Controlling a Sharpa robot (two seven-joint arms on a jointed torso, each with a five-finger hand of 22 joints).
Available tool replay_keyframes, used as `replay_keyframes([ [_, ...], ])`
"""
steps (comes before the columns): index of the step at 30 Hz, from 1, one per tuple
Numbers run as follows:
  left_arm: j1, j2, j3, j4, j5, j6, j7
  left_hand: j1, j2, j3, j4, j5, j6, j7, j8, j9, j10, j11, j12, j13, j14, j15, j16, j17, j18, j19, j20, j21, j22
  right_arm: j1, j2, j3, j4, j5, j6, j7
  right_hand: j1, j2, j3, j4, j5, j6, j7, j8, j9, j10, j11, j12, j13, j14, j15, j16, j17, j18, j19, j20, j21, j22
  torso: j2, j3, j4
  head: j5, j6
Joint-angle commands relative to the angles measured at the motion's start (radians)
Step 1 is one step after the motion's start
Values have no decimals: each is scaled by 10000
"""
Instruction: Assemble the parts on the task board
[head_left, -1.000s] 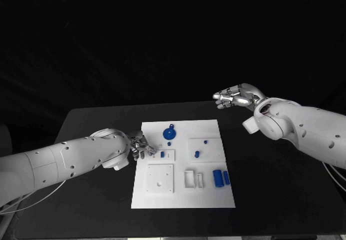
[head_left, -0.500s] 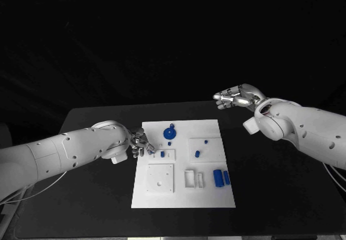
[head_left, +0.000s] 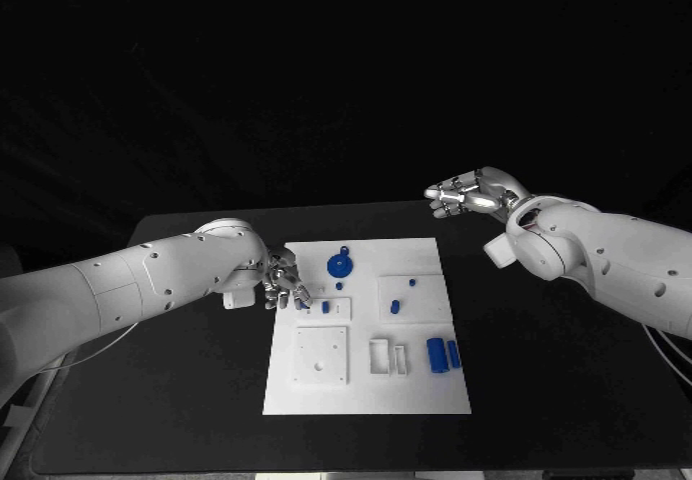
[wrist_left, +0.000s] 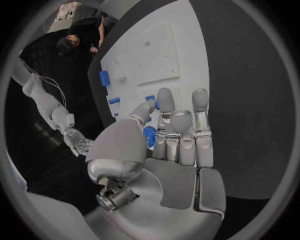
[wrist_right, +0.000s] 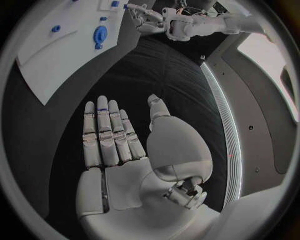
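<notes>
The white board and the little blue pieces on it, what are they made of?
The board looks like matte white plastic: flat, even, no shine, though painted metal is possible. The blue pieces, such as the round one and the two short cylinders, look like smooth moulded plastic with solid colour and no metallic glint.

The left robot hand (wrist_left: 164, 150) hides part of a blue part (wrist_left: 149, 135) (held or not, unclear).

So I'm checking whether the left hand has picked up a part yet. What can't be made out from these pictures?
- Left hand, left wrist view: its fingers cover most of a blue part; held or merely behind them, unclear.
- Head view: the parts near that hand are too small to tell contact.
- Task board: its far end is cut off by the circle's rim.
</notes>
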Motion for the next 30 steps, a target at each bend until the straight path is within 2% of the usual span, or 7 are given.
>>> replay_keyframes([
  [1, 21, 102, -4, -37, -582, 635, -170, 451, 360, 1046, -985, -21, -1, -29, 51, 28, 448, -173, -36, 14, -70, -18, -36, -10, 78, -64, 14, 60, 199, -7, 26, 6, -5, -11, 161, 66, -47, 2, 11, 19, 62, -60, -18, -9, -16, -37, 1, -31, -8, -48, 4, -52, -13, -72, -77, -18, -7, -16, -3, 4, 14, -13, -8],
  [8, 25, 283, -18, -63, -1010, 65, -181, 465, 343, 1031, -964, -10, -1, -35, 52, 98, 449, -180, -18, 46, -39, -26, 5, 35, 89, -39, 11, 84, 195, -11, 41, 6, 0, -10, 159, 73, -54, 6, 10, 4, 72, -77, -16, -10, -17, -36, 3, -30, -8, -50, 4, -53, -13, -71, -80, -17, -8, -17, -5, 4, 23, -16, -13],
  [13, 24, 364, -25, -77, -1222, -257, -182, 468, 334, 1032, -961, -8, 5, -38, 51, 119, 451, -187, -8, 58, -20, -32, 14, 46, 91, -22, 6, 90, 193, -13, 49, 6, 2, -9, 157, 78, -54, 6, 10, 4, 72, -77, -16, -10, -17, -36, 3, -30, -8, -50, 4, -53, -13, -71, -80, -17, -8, -17, -5, 4, -2, -2, -16],
  [18, 22, 450, -34, -136, -1296, -305, -180, 468, 334, 1032, -961, -8, 5, -38, 51, 119, 451, -187, -8, 58, -20, -32, 14, 46, 91, -22, 6, 90, 193, -13, 55, 6, 3, -9, 156, 77, -54, 6, 10, 4, 72, -77, -16, -10, -17, -36, 3, -30, -8, -50, 4, -53, -13, -71, -80, -17, -8, -17, -3, 11, -5, -17, -28],
  [24, 8, 568, -58, -235, -1319, -183, -169, 477, 324, 1036, -950, -12, 0, -40, 46, 156, 450, -188, -3, 73, -15, -32, 4, 30, 88, -15, 5, 90, 190, -13, 67, 6, 4, -8, 156, 76, -54, 6, 10, 4, 72, -77, -16, -10, -17, -36, 3, -30, -8, -50, 4, -53, -13, -71, -80, -17, -8, -17, 10, -4, 1, -33, -38],
  [30, -1, 613, -97, -306, -1325, -60, -169, 489, 322, 1038, -944, -11, -5, -39, 47, 174, 450, -186, -12, 75, -16, -30, 6, 35, 85, -22, 6, 86, 191, -13, 65, 6, 10, -8, 152, 76, -54, 6, 10, 4, 72, -77, -16, -10, -17, -36, 3, -30, -8, -50, 4, -53, -13, -71, -80, -17, -8, -17, -1, 1, 6, -46, -62],
])
